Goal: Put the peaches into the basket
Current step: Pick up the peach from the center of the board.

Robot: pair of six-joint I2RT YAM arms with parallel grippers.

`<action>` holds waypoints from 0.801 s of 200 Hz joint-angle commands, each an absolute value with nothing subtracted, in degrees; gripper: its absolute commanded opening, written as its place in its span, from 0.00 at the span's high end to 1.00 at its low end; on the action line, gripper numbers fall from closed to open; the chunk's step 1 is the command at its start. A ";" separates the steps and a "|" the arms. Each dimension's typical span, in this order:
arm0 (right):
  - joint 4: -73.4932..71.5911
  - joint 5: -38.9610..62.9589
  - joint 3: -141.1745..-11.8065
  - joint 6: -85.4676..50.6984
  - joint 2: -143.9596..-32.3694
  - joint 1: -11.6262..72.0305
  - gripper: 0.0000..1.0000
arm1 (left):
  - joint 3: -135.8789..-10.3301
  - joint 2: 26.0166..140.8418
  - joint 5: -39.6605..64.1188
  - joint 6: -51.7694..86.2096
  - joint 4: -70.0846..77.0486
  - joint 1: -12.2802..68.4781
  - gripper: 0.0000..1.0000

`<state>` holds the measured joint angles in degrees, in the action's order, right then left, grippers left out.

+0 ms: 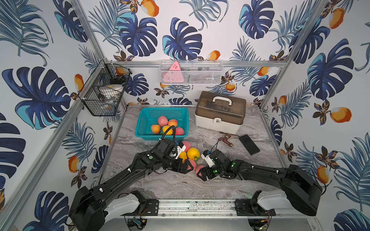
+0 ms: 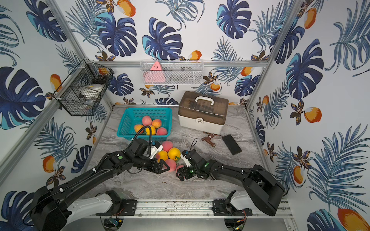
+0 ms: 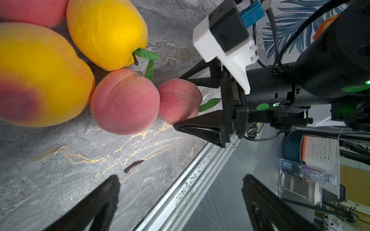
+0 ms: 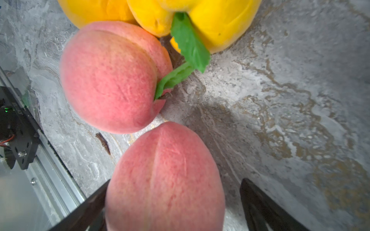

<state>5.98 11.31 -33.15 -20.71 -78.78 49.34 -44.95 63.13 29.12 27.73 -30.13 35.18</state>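
Right gripper [image 3: 177, 101] sits released around the pink peach [image 4: 166, 170] near the desk [image 1: 170, 186] front edge, so centre it before squeezing; left gripper [image 3: 181, 178] is wide open, empty.

My stereo head hangs high over the 6 o'clock edge of the worktop [image 1: 164, 186], tilted down toward the back wall at 12 o'clock. Both top views take in the whole cell, nearly alike, with a slight sideways offset. The left wrist camera rides low and close, looking past its own jaws across the loose peaches [image 3: 124, 101] to the right gripper [image 3: 177, 102]. The right wrist camera is closer still, with a pink peach [image 4: 166, 180] filling the space between its jaws. Both wrist views share that peach, its pink neighbour [image 4: 112, 80], a yellow peach [image 4: 216, 24] and a brown scrap [image 4: 103, 143].
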 commanded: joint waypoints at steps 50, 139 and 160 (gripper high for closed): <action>2.46 11.45 -31.70 -20.13 -78.06 49.38 0.13 | -44.55 63.17 29.21 29.26 -28.04 35.33 0.01; -0.11 12.07 -28.97 -17.51 -69.49 49.39 0.29 | -45.02 63.87 30.54 30.23 -26.35 35.60 0.01; -0.81 13.00 -29.14 -15.40 -65.98 49.42 0.30 | -45.77 64.16 31.64 30.47 -25.65 35.72 0.01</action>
<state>2.92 11.57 -29.12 -18.48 -68.99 49.34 -44.86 63.90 29.82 30.00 -27.83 35.57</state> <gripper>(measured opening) 0.737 0.989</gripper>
